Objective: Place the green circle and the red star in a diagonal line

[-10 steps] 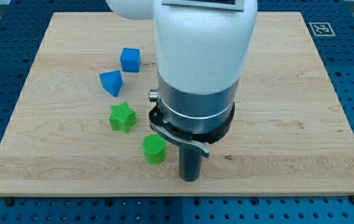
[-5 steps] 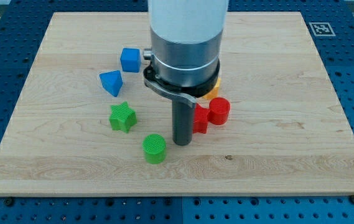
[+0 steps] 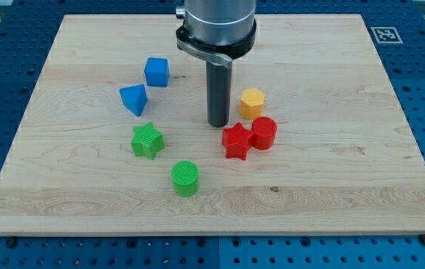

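Note:
The green circle (image 3: 185, 178) lies on the wooden board (image 3: 332, 179) toward the view's bottom, left of centre. The red star (image 3: 236, 141) lies up and to the right of it, touching or nearly touching a red cylinder (image 3: 264, 133) on its right. My tip (image 3: 218, 123) stands just above and slightly left of the red star, a small gap apart from it, and well above and right of the green circle.
A yellow hexagon (image 3: 252, 102) sits right of my tip. A green star (image 3: 147, 140) lies left of the red star. A blue cube (image 3: 157, 72) and a blue wedge-like block (image 3: 134, 99) lie at the upper left.
My tip has moved toward the view's top, from beside the green circle past the red star's left side. The blocks have stayed in place and more of them show.

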Robot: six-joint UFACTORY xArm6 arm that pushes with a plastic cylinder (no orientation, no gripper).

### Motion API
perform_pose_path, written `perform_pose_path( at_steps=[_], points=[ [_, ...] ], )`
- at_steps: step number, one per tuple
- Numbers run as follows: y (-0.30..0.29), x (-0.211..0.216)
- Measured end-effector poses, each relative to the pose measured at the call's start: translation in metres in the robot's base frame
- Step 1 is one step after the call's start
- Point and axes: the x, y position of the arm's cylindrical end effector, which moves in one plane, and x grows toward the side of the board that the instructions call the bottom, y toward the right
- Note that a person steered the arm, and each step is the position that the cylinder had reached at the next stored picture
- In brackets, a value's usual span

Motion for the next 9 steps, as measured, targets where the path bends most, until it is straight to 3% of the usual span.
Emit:
perform_pose_path(
  at_steps=[5, 9],
  points=[
    [0.009, 0.046],
    [-0.024, 0.046]
  ],
)
